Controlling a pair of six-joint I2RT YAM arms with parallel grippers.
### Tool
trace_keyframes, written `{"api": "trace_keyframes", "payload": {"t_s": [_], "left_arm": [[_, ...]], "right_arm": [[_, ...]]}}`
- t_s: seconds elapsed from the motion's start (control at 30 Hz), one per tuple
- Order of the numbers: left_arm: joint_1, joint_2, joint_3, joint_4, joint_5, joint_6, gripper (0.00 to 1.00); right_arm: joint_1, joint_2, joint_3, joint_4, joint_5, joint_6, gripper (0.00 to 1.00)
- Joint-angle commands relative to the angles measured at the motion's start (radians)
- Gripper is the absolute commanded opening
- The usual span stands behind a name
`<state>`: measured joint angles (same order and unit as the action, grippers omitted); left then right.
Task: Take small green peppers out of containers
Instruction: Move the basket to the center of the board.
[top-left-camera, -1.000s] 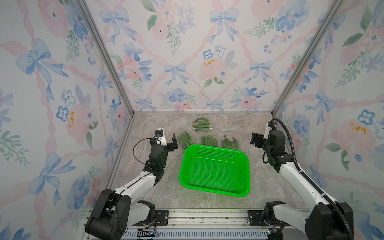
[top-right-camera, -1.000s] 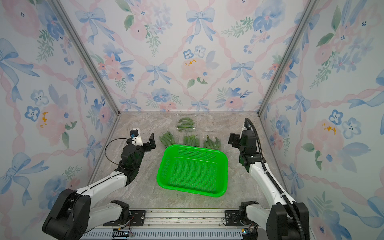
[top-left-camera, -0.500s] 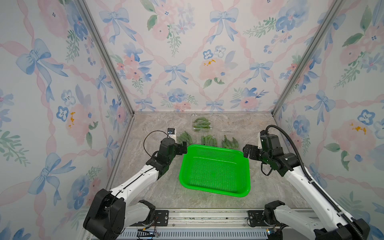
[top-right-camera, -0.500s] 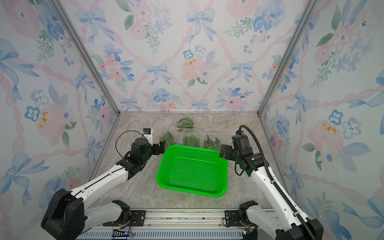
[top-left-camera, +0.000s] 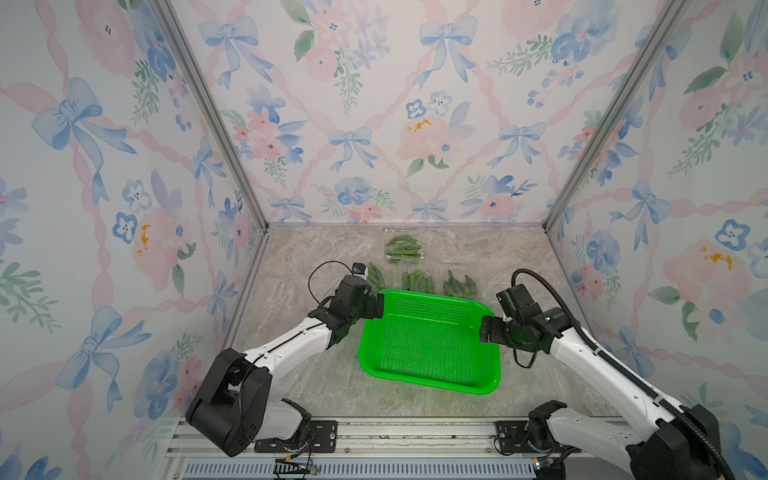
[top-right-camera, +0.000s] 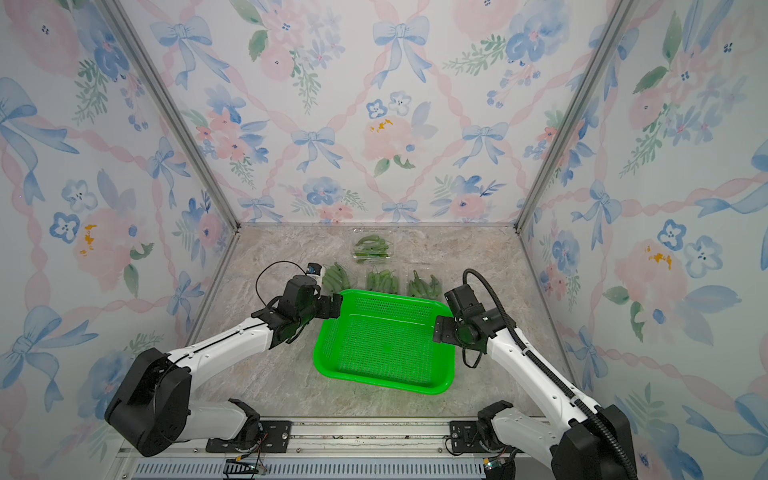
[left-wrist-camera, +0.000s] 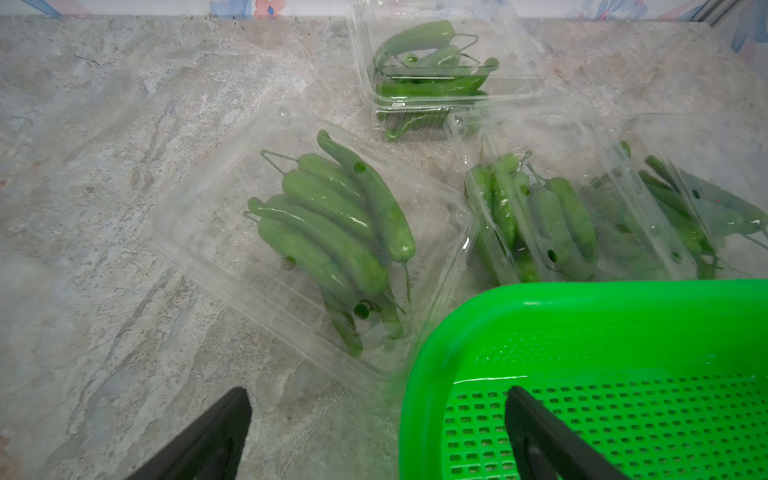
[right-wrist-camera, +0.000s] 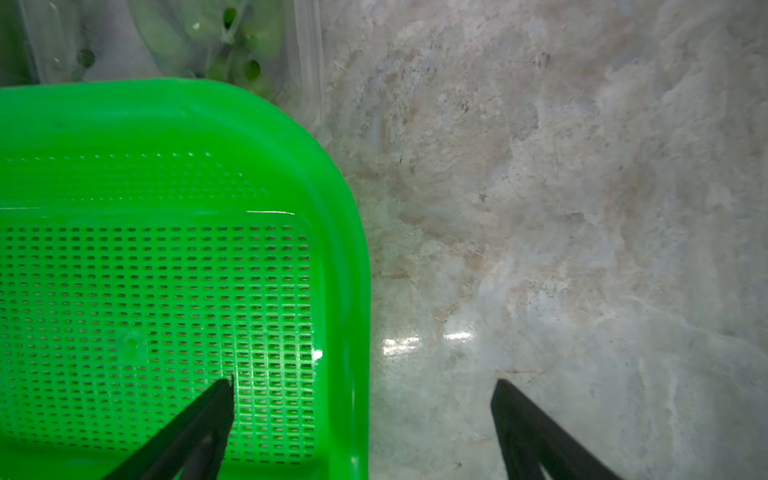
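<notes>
While both arms reach in from the near edge, the peppers (left-wrist-camera: 332, 224) all lie inside four clear containers on the marble table (top-left-camera: 299, 374), and the green basket (top-left-camera: 432, 384) holds nothing. Three containers sit in a row just behind the basket's far rim: one at the left (top-left-camera: 376, 278), one in the middle (top-left-camera: 417, 280) and one at the right (top-left-camera: 459, 284). The fourth (top-left-camera: 405, 247) stands farther back, near the rear wall. Seen from the left wrist, the left container (left-wrist-camera: 216, 232) lies askew, with a corner just beside the basket's corner. Whether any lid is shut cannot be told through the clear plastic. The left gripper (top-left-camera: 372, 306) hangs at the basket's far left corner with its jaws spread wide and nothing between them. One finger is over the mesh floor and the other over bare table. The right gripper (top-left-camera: 486, 330) is spread just as wide and is also empty. It straddles the basket's right rim (right-wrist-camera: 349, 291), one finger above the mesh and one above the table.
</notes>
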<state>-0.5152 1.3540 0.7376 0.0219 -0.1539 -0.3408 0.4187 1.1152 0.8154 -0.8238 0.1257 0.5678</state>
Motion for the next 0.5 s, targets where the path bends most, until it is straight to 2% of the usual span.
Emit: {"api": "trace_keyframes", "payload": {"t_s": [0.0,0.1,0.17,0.23,0.47], "left_arm": [[-0.003,0.015,0.033,-0.036,0.055,0.033,0.98],[-0.003,0.020,0.045,-0.074,0.058,0.059,0.98],[-0.002,0.023,0.056,-0.097,0.049,0.054,0.98],[-0.002,0.025,0.066,-0.110,0.067,0.048,0.98],[-0.002,0.020,0.058,-0.124,0.073,0.042,0.98]], "right_arm": [[0.013,0.027,-0.014,-0.020,-0.009,0.026,0.96],[0.017,0.071,-0.015,-0.010,-0.011,0.026,0.94],[0.018,0.104,-0.015,-0.006,-0.005,0.024,0.89],[0.019,0.139,-0.010,-0.006,0.005,0.018,0.79],[0.018,0.208,0.008,-0.011,0.008,-0.006,0.65]]}}
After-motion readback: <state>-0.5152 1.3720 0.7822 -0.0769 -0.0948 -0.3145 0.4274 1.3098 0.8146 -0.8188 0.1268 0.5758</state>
